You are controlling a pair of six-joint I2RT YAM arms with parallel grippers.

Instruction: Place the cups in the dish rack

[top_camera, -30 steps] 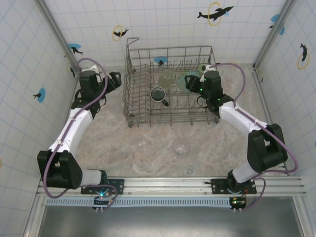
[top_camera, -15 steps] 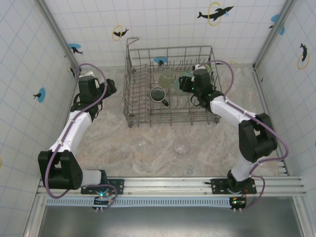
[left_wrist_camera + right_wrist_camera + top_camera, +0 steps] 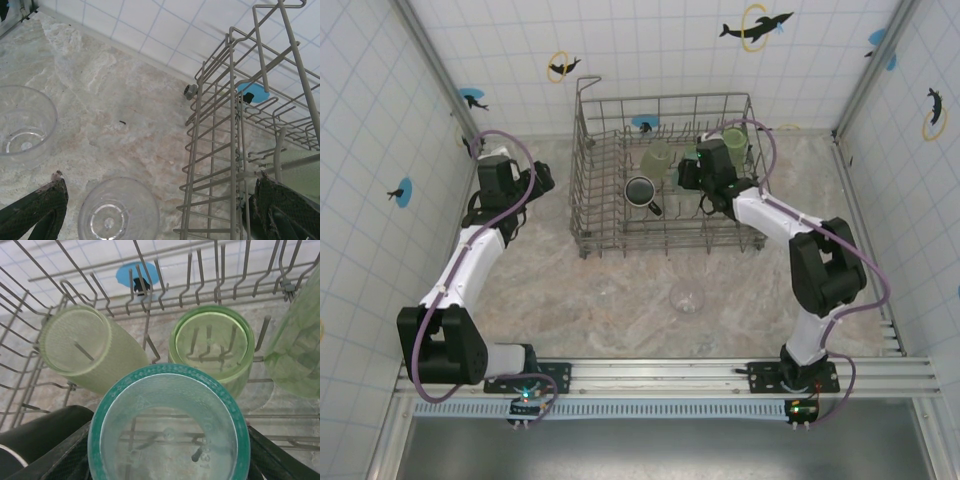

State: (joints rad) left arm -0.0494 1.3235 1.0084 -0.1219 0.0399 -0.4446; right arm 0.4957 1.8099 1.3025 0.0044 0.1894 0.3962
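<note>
The grey wire dish rack [image 3: 590, 215] stands at the middle back of the table. My right gripper [image 3: 690, 176] reaches inside it, shut on a teal cup [image 3: 167, 427] whose rim faces the wrist camera. Beyond it lie a pale green cup [image 3: 85, 347] and a translucent green cup [image 3: 212, 342]; another green cup [image 3: 734, 138] stands at the back right. The dark mug [image 3: 640, 190] sits in the rack's left half. My left gripper [image 3: 155, 222] hangs open beside the rack's left wall [image 3: 220, 165], above a clear cup [image 3: 117, 215]. A second clear cup [image 3: 22, 125] stands to its left.
One more clear cup [image 3: 686, 297] rests on the marble tabletop [image 3: 620, 290] in front of the rack. Tiled walls close in the left, back and right sides. The rack's upright tines [image 3: 150, 347] stand among the cups.
My right gripper has carried the teal cup leftward and deeper into the rack, beside the green cups. The left gripper shifted slightly down alongside the rack's left wall.
</note>
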